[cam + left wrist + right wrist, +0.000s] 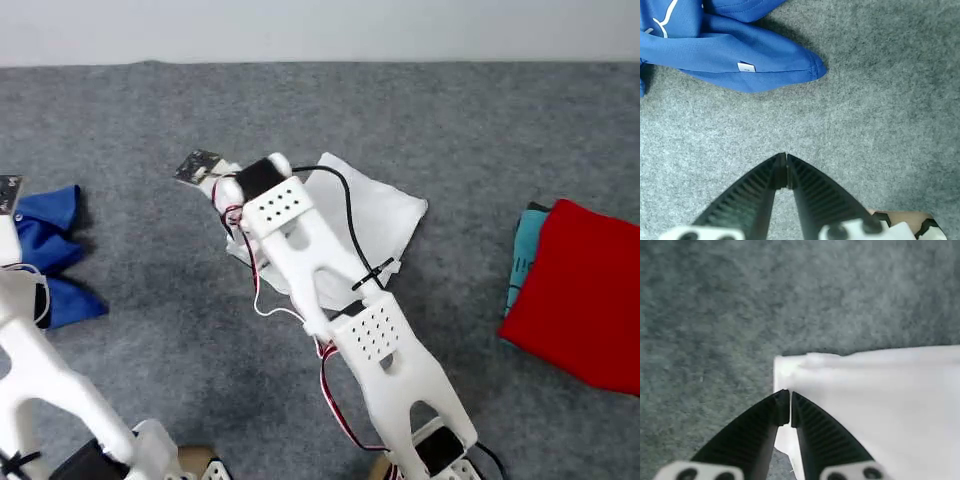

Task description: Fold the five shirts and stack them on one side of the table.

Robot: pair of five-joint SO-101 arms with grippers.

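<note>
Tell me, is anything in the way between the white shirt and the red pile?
Nothing visible. Just grey table lies between the white shirt and the red shirt, which is stacked on a teal one.

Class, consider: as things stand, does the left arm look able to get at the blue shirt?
Probably yes. The blue shirt lies just ahead of the left gripper, with bare grey table between them and nothing in the way. The gripper is shut, so it would have to open first.
</note>
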